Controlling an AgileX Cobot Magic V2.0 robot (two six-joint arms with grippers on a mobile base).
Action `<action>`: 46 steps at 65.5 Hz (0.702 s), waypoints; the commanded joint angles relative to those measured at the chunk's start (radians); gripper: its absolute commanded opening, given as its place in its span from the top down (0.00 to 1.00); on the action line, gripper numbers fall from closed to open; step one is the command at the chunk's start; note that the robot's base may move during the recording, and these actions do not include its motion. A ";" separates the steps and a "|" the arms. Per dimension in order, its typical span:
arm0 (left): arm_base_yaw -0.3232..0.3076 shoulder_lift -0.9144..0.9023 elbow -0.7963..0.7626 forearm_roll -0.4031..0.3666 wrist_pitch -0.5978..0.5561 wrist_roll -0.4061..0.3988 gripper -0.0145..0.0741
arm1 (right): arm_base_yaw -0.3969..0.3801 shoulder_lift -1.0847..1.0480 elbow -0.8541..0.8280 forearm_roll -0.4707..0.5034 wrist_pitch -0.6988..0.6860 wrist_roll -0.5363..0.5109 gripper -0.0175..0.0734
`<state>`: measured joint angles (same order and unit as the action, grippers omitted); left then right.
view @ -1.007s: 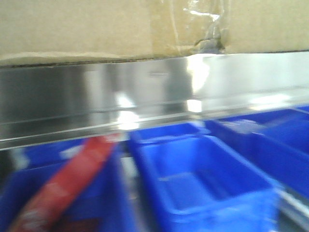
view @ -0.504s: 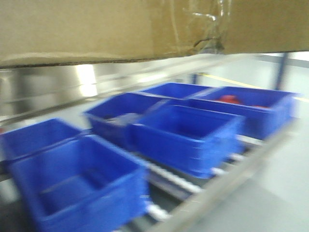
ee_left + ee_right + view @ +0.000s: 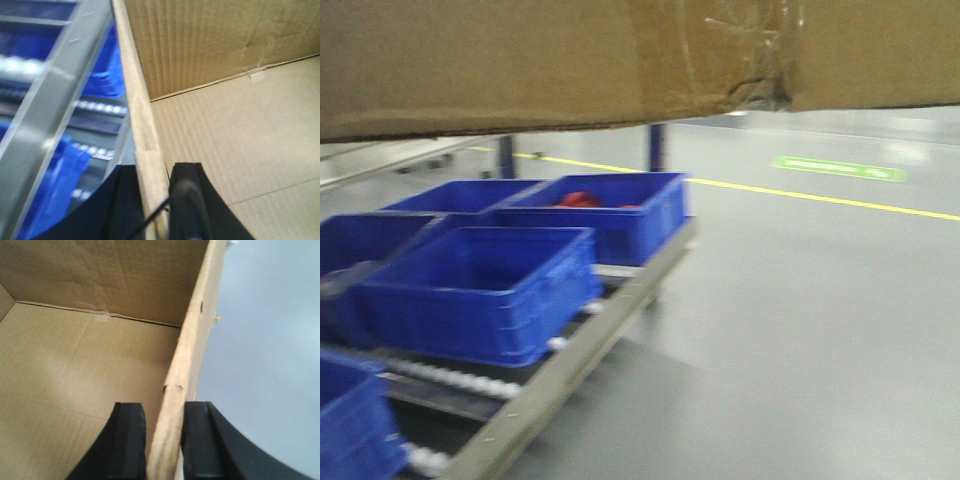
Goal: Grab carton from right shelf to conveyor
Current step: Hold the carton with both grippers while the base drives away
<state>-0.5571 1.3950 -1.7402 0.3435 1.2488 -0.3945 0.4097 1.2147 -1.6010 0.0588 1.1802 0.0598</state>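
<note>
The floor is the biggest thing I see. It is grey and smooth, with a yellow line across it.

Next is the carton. It is up in the air and fills the top of the front view, above the floor and the bins. Both arms hold it.

I think it is light, because the inside looks empty in both wrist views. But the walls are thin card, so they can bend or fold. It also has a torn spot near the tape on the low edge, so I go gently. The best place to hold it is one side wall each, deep down on the wall, not just at the rim.

At the left edge I see a bit of grey rail. That may be the shelf, but it is too blurry to be sure. Below it sit blue bins on a roller conveyor.

My left tool is pinching the left wall of the carton, with one finger inside and one outside. My right tool pinches the right wall the same way.

I can see only part of the conveyor. The carton hides what is behind it, and I cannot see its bottom. The front view is blurry. Something red lies in the far bin, but I cannot tell what it is.
</note>
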 commanded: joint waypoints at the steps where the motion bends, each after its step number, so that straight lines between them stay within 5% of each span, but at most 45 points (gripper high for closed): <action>1: -0.014 -0.012 -0.004 -0.015 -0.028 0.015 0.85 | 0.003 -0.012 -0.003 0.013 -0.044 -0.017 0.88; 46: -0.014 -0.012 -0.004 0.001 -0.028 0.015 0.85 | 0.003 -0.012 -0.003 0.013 -0.044 -0.017 0.88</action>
<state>-0.5576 1.3950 -1.7402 0.3476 1.2488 -0.3945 0.4097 1.2147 -1.6010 0.0588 1.1802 0.0598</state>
